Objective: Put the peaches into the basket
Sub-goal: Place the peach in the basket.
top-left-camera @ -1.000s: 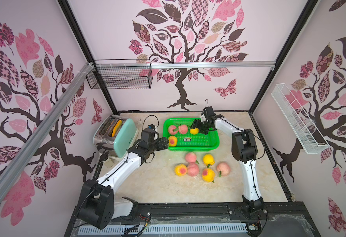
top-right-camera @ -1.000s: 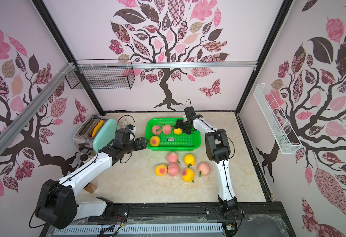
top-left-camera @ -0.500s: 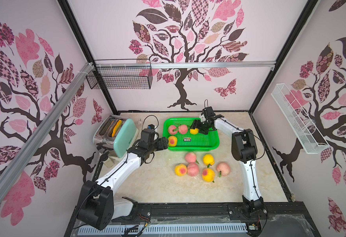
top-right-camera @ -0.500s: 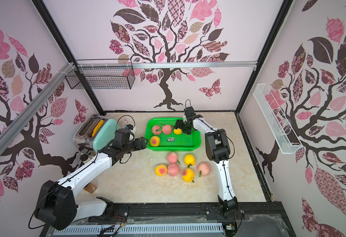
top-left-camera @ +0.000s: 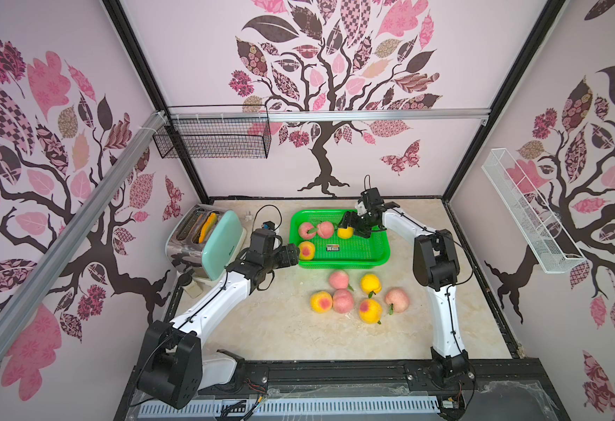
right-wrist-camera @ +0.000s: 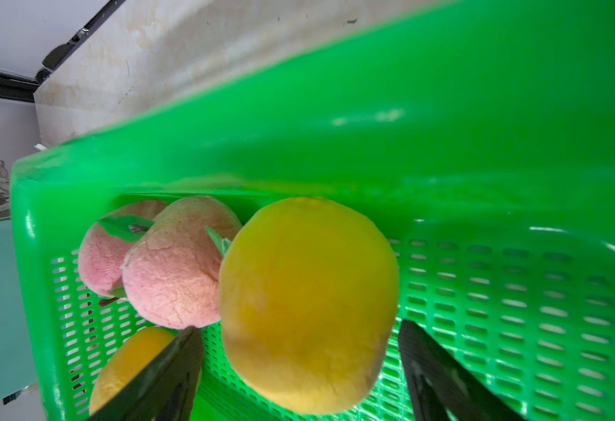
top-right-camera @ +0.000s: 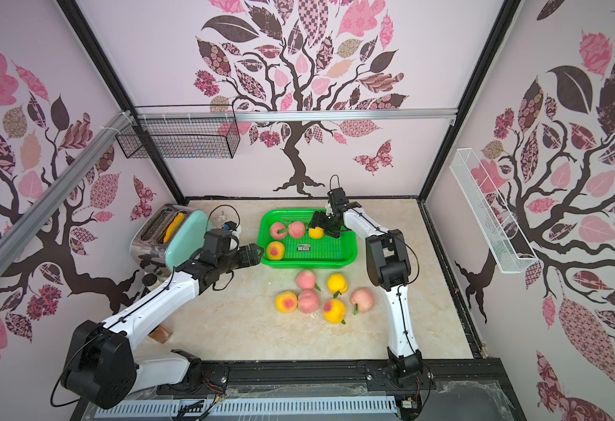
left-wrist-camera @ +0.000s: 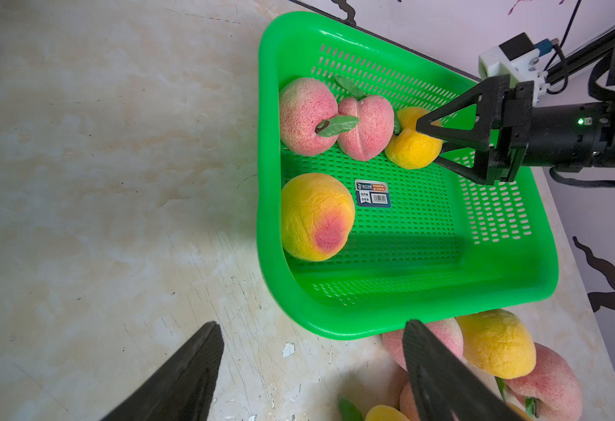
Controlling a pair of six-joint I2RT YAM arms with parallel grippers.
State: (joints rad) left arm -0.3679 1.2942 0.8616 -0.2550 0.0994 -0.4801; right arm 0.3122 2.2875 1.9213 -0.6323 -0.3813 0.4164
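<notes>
Four peaches lie in the green basket (top-left-camera: 384, 251): two pink peaches (top-left-camera: 325, 229) touch each other by its far wall, a plain yellow peach (top-left-camera: 345, 233) sits just beside them, and a blushed peach (top-left-camera: 306, 250) rests alone in the near left corner. The right end effector (left-wrist-camera: 430, 143) reaches in over the right rim, jaws spread either side of the yellow peach; the right wrist view shows a sliver of gap, so nothing is gripped. Six loose peaches (top-left-camera: 342, 301) cluster on the tabletop (top-left-camera: 269, 328) just in front of the basket. The left end effector (left-wrist-camera: 311, 323) hovers open and empty outside the near left corner. By this count, less than half the job is done.
</notes>
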